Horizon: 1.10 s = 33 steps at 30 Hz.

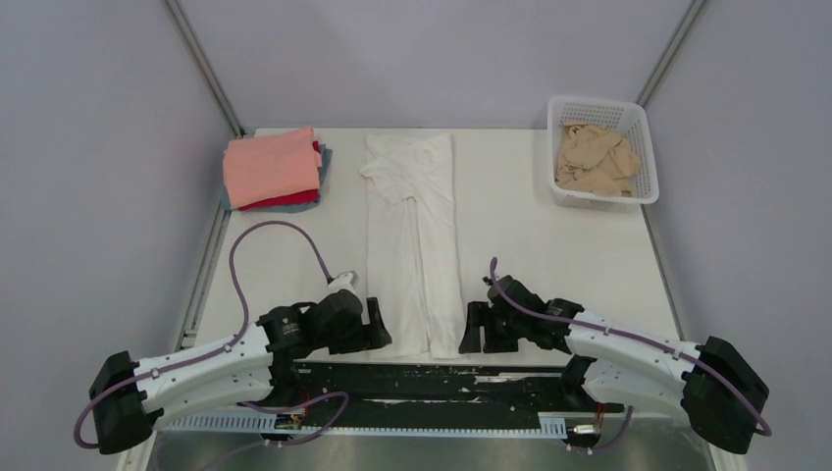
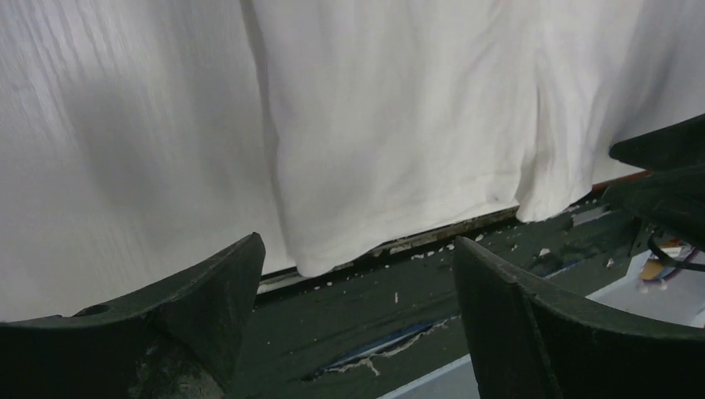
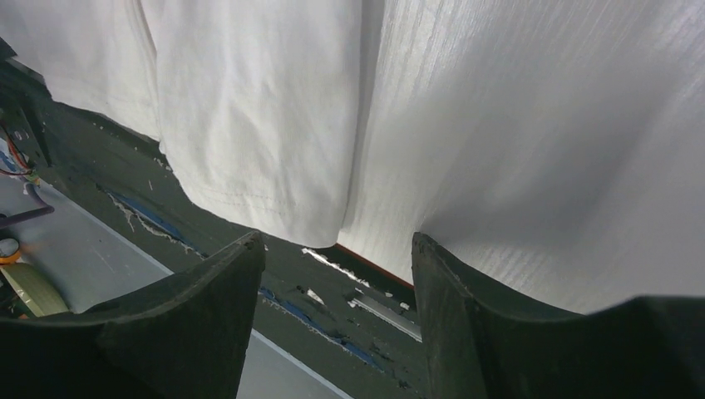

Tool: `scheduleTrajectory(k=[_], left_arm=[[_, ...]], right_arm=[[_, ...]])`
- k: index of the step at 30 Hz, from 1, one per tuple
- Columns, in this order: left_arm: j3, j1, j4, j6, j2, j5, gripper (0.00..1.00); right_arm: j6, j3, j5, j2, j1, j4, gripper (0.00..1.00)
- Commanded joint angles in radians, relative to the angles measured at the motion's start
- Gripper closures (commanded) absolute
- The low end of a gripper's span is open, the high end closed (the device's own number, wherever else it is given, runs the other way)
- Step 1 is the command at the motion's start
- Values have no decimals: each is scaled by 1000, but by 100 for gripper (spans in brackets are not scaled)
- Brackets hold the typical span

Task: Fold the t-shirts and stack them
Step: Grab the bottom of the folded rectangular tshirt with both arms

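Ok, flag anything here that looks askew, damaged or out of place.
The white t-shirt, folded into a long strip, overhangs the table at its near edge onto the black rail, whose surface is chipped and flecked white. A beige shirt lies crumpled in the basket.

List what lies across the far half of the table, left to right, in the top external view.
The stack of folded shirts, salmon-pink on top → the white t-shirt laid out long in the middle → the lattice basket holding a crumpled beige shirt.
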Motion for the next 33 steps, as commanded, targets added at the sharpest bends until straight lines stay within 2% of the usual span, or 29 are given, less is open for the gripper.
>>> scheduleTrajectory(k=[1,5,8,13,15,16,17,18,19,20,22,23,28,33], left_arm=[[-58,-57,21,-180,-3,11,13],[-80,-70,-6,-214,25,12,25],[-108,-76,-15,-234,43,7,27],[-123,-77,41,-240,89,-44,34],[-130,-76,73,-245,118,-70,45],[-127,-76,80,-247,138,-78,56],[-112,-76,76,-251,149,-91,62],[-103,-77,58,-252,165,-96,77],[-90,-77,49,-256,170,-104,84],[-88,-76,40,-260,176,-107,97],[-90,-78,38,-263,170,-103,100],[-96,-79,37,-263,163,-90,100],[-121,-121,9,-259,50,-48,100],[-114,-126,25,-165,-62,17,100]], right_arm=[[48,-18,2,19,7,106,37],[56,-22,11,51,7,115,42],[62,-33,20,73,7,127,45],[79,-54,9,106,9,153,55],[81,-63,-5,115,12,172,59],[81,-65,-14,119,14,174,62],[80,-68,-18,120,16,177,66],[80,-72,-20,119,21,177,69],[80,-76,-23,116,24,178,73],[81,-80,-23,113,27,179,78],[83,-91,-31,93,32,187,97],[87,-99,-34,75,36,189,100],[95,-153,-81,-77,49,181,100],[94,-142,-88,-170,50,111,100]])
